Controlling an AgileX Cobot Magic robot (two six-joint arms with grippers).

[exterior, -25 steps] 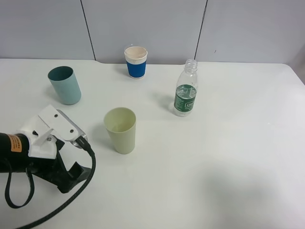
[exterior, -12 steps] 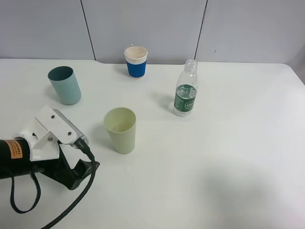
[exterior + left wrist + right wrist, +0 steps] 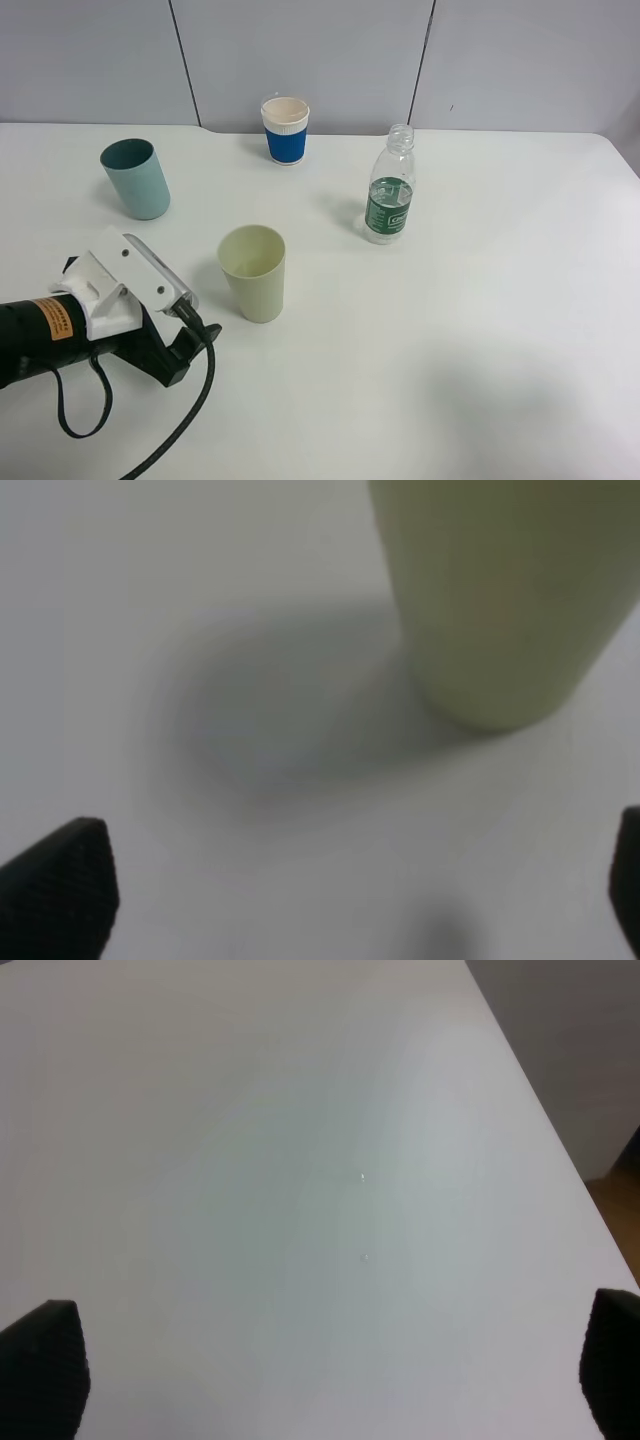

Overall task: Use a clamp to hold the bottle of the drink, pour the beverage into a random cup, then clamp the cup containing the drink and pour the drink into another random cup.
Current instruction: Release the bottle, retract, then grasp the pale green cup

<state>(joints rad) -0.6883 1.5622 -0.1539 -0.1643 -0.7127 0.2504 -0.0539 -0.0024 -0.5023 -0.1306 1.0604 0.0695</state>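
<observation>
Exterior high: left claw (image 3: pixel 190 345) open near yellow-green cup (image 3: pixel 252 272)

Left claw gapes wide, holding nothing, just beside the cup (not touching); bottle (image 3: pixel 390 195) stands upright, well apart; right claw (image 3: pixel 325 1365) gapes too, over the table (image 3: pixel 300 1160).

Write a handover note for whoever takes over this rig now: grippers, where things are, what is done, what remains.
Left gripper: open, empty, low beside the yellow-green tumbler.
Right gripper: open, empty, over the table.
Uncapped bottle, part full, stands back right of that tumbler; teal tumbler back left.
Nothing gripped; whether the first pour is done cannot be told.
Likely left: clamp tumbler, pour into teal.
</observation>
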